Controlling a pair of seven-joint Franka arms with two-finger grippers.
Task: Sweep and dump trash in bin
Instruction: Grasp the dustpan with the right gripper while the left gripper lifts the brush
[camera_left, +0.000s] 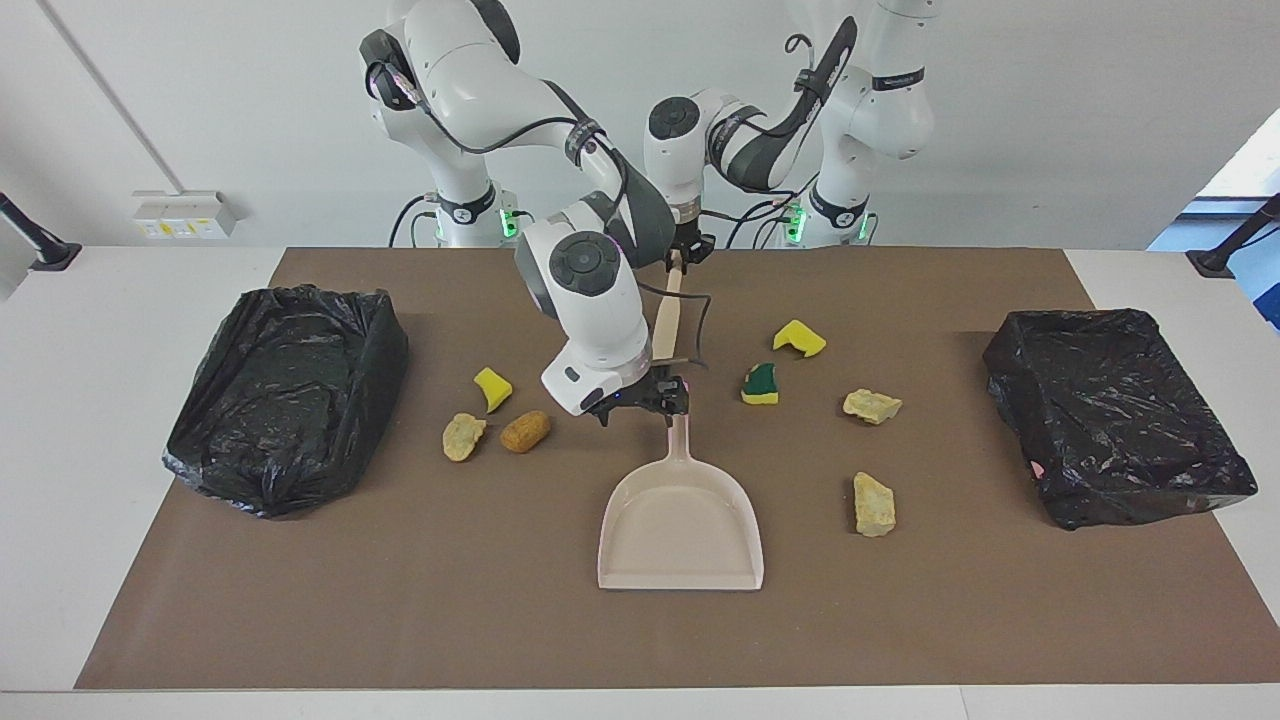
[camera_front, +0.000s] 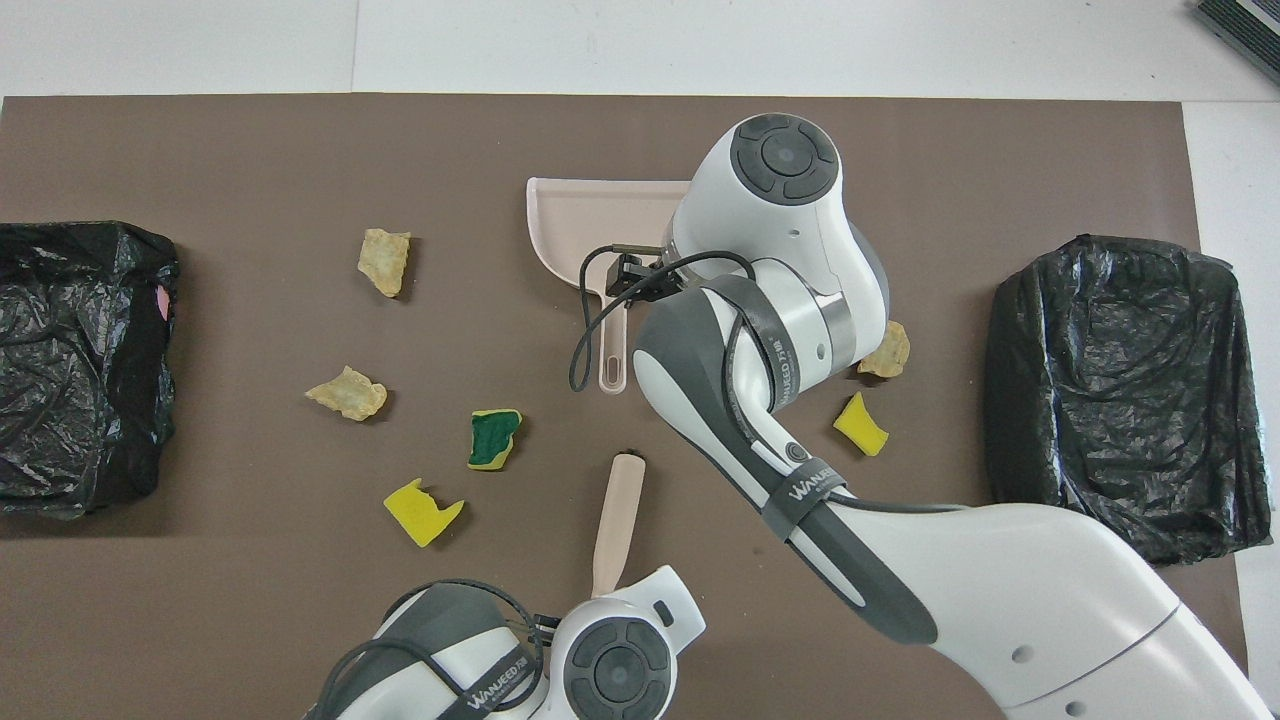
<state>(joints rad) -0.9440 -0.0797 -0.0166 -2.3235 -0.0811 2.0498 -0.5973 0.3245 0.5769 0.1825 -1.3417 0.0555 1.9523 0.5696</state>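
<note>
The brown mat (camera_left: 300, 600) covers most of the table, with a black-lined bin (camera_left: 285, 390) at the right arm's end and a second black-lined bin (camera_left: 1115, 410) at the left arm's end. The right arm (camera_left: 560, 150) reaches out from its base in a long bend, forearm sloping down, wrist turned so the right gripper (camera_left: 645, 400) hovers well above the handle of the beige dustpan (camera_left: 680, 530); its fingers stand apart and do not touch the handle. The left arm (camera_left: 760, 140) is folded close to its base, elbow high, its wrist pointing straight down, and the left gripper (camera_left: 686, 252) is clamped on the upper end of the beige brush (camera_left: 666, 320), which hangs tilted, its lower end toward the dustpan handle. The dustpan lies flat in the middle of the mat, mouth away from the robots. The trash lies on the mat in two groups: toward the right arm's end, a yellow sponge bit (camera_left: 491, 388), a pale chunk (camera_left: 463, 436) and a brown lump (camera_left: 525, 431) close together; toward the left arm's end, a notched yellow sponge (camera_left: 799, 338), a green-and-yellow sponge (camera_left: 761, 385), a beige chunk (camera_left: 871, 405) and another beige chunk (camera_left: 874, 504) farther from the robots.
</note>
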